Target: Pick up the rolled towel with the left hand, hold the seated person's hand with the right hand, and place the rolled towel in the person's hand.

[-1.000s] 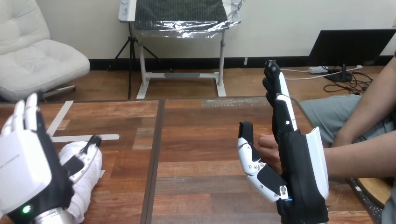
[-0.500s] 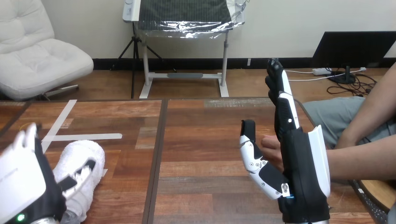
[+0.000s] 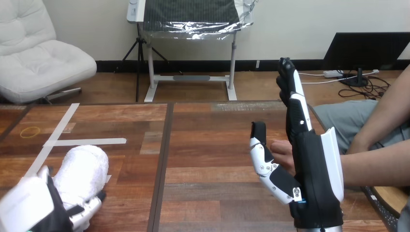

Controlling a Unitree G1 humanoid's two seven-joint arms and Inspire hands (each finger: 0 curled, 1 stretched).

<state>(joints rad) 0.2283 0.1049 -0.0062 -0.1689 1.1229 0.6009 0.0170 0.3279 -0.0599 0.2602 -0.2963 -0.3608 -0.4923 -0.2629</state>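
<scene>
We see the left hand (image 3: 26, 212) low at the near left corner of the wooden table (image 3: 208, 125), its white back shell turned up towards us. The rolled towel (image 3: 83, 166) lies on the table just ahead of this hand and slightly to its inner side. It is a white bundle with its long axis running away from the hand, and its near end touches the hand's inner edge. This hand is not closed on the towel but still open against it. Further ahead of the left hand, past the towel's far end, two strips of pale tape (image 3: 87, 141) cross on the wood, and a thin yellow ring (image 3: 30, 131) lies flat just beside them.

The right hand (image 3: 314, 188) stands upright, well apart from the left one. It is wide open: its fingers (image 3: 292, 101) stretch straight up and away, and its thumb (image 3: 263, 162) is spread out towards the left hand. The person's hand (image 3: 281, 147) lies behind, seen through the gap between that thumb and the palm, low over the table, with nothing curled round it. The person's forearm (image 3: 372, 166) runs off from behind the right hand to its outer side
</scene>
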